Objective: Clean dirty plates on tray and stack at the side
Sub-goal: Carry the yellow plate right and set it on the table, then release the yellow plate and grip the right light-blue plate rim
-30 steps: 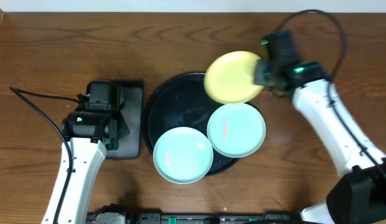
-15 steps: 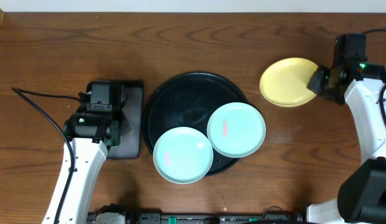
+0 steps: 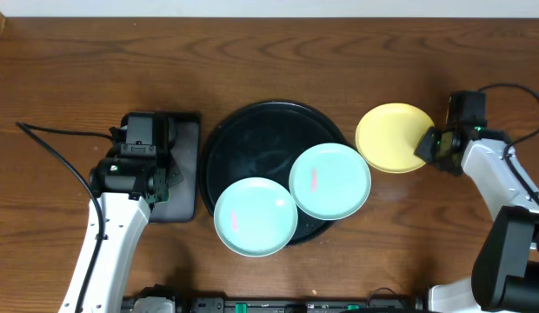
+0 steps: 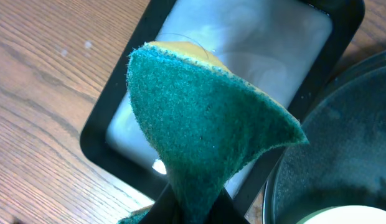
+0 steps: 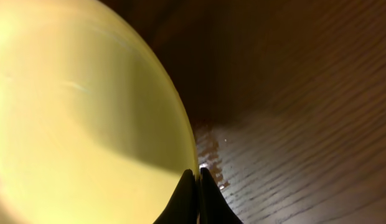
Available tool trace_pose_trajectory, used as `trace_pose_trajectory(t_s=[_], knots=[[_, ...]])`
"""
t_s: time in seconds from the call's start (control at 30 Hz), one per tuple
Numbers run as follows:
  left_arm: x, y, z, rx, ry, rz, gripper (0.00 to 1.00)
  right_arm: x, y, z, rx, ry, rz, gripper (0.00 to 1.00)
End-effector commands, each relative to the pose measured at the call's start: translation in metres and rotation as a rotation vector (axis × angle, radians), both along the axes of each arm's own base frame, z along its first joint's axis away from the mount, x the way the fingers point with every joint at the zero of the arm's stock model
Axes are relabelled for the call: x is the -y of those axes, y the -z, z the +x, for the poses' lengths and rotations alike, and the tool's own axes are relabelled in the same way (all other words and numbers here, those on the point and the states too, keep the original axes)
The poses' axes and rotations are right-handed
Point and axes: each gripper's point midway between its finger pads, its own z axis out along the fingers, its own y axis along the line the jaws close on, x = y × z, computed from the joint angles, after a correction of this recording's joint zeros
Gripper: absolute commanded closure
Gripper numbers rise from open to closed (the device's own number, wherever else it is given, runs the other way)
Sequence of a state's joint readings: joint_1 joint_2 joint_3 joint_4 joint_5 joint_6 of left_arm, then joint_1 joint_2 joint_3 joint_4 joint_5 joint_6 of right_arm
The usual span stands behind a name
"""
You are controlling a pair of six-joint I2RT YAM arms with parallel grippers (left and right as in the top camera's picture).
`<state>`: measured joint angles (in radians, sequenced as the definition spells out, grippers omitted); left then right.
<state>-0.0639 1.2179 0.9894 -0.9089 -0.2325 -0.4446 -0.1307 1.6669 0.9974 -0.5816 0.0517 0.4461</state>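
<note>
My left arm reaches forward, and my left gripper is squeezed tight on the sponge. My right arm bends inward; my right gripper pinches the yellow plate by its rim.

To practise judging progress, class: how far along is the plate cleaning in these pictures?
Done: the yellow plate is off the black tray. In hand: the right gripper is shut on its rim; the left gripper holds a green sponge. Left: the front mint plate and right mint plate, smeared red, lie on the tray.
</note>
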Motion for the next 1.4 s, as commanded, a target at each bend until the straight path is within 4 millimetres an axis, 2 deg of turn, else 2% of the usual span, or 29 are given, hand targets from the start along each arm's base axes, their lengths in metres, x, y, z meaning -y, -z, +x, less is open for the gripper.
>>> trace_pose_trajectory(t_s=[0.0, 0.13, 0.17, 0.27, 0.33, 0.4, 0.6, 0.73, 0.93, 1.03, 1.2, 1.37], knots=[[0.002, 0.003, -0.001, -0.01, 0.013, -0.004, 0.93, -0.002, 0.002, -0.007, -0.004, -0.022, 0.01, 0.98], [0.002, 0.003, -0.001, -0.009, 0.012, -0.005, 0.93, -0.011, 0.004, -0.01, -0.019, -0.129, 0.032, 0.9], [0.002, 0.003, -0.001, -0.009, 0.013, -0.005, 0.92, -0.014, 0.004, -0.01, -0.021, -0.155, 0.04, 0.82], [0.003, 0.003, -0.001, -0.009, 0.013, -0.005, 0.92, -0.022, 0.004, -0.011, -0.024, -0.248, 0.057, 0.49], [0.003, 0.003, -0.001, -0.009, 0.013, -0.005, 0.92, -0.028, 0.001, -0.011, -0.02, -0.307, 0.075, 0.42], [0.003, 0.003, -0.001, -0.009, 0.013, -0.005, 0.93, -0.034, -0.007, -0.013, -0.024, -0.323, 0.107, 0.41], [0.003, 0.003, -0.001, -0.01, 0.013, -0.005, 0.93, -0.067, -0.049, -0.019, -0.015, -0.394, 0.238, 0.53], [0.002, 0.005, -0.001, -0.013, 0.013, -0.005, 0.93, -0.092, -0.06, -0.032, -0.027, -0.471, 0.255, 0.53], [0.002, 0.01, -0.004, -0.026, 0.013, -0.004, 0.92, -0.121, -0.052, -0.053, -0.107, -0.566, 0.236, 0.52], [0.002, 0.01, -0.005, -0.027, 0.013, -0.004, 0.92, -0.122, -0.044, -0.057, -0.135, -0.595, 0.145, 0.51], [0.002, 0.01, -0.005, -0.027, 0.013, -0.004, 0.92, -0.134, -0.035, -0.058, -0.124, -0.629, 0.126, 0.57], [0.002, 0.01, -0.005, -0.028, 0.013, -0.004, 0.92, -0.131, -0.022, -0.058, -0.115, -0.63, 0.089, 0.63]])
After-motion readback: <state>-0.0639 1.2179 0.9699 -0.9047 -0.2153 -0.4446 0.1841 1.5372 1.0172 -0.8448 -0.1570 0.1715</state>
